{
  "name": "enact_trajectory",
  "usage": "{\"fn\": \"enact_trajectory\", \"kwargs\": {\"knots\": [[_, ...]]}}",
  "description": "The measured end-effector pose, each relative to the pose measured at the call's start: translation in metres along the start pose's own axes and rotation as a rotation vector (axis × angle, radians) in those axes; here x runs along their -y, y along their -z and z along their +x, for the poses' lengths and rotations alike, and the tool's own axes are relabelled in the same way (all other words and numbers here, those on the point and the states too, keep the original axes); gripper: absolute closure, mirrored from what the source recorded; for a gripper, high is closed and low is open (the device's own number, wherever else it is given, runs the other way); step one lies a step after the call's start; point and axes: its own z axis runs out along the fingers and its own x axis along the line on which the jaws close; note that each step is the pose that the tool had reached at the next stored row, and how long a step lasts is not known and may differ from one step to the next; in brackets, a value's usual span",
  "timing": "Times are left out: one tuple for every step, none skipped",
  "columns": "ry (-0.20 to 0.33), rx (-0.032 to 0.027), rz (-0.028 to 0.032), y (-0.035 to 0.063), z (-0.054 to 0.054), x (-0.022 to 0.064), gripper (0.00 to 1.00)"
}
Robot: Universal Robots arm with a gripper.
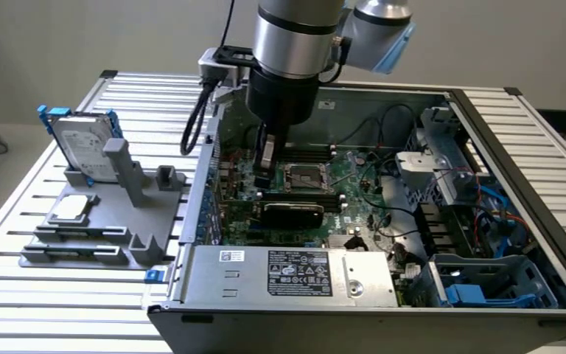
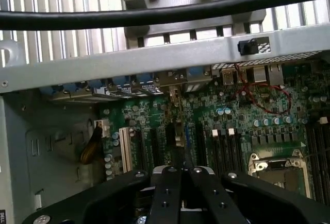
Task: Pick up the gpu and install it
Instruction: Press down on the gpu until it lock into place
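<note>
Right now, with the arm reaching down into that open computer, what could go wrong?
1. The shut gripper hangs low inside the case, close over the motherboard; a small slip could knock parts on it.
2. The gpu lies just beside the gripper, and I cannot tell whether it is fully seated; pressing it crooked might strain card or slot.
3. The black cable loops near the case wall and could snag.

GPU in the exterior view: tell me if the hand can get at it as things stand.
Probably yes. The gpu sits uncovered on the motherboard inside the open case, with the hand close beside and above it. No cable crosses between them. The hand is shut, though, so it would have to open to grasp.
</note>
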Motion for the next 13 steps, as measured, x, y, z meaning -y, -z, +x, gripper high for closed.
{"fn": "enact_trajectory", "kwargs": {"knots": [[0.0,0.0004,0.0038,0.0003,0.0,0.0022,0.89],[0.0,0.0009,0.0075,0.0006,-0.001,0.0043,0.89],[0.001,0.0013,0.0115,0.0009,-0.001,0.0066,0.89],[0.001,0.0018,0.0152,0.0012,-0.001,0.0087,0.89],[0.001,0.0022,0.018,0.0014,-0.001,0.0108,0.89],[0.002,0.0022,0.0188,0.0016,-0.001,0.0121,0.89],[0.002,0.0022,0.0185,0.0017,-0.001,0.0128,0.89],[0.002,0.002,0.0174,0.0017,-0.001,0.013,0.89],[0.002,0.002,0.0174,0.0017,-0.001,0.013,0.89],[0.002,0.0019,0.0173,0.0017,-0.001,0.013,0.89],[0.002,0.0019,0.0172,0.0018,-0.001,0.013,0.89],[0.002,0.0019,0.0172,0.0018,-0.001,0.013,0.89],[0.002,0.0019,0.0172,0.0018,-0.001,0.013,0.89]]}}
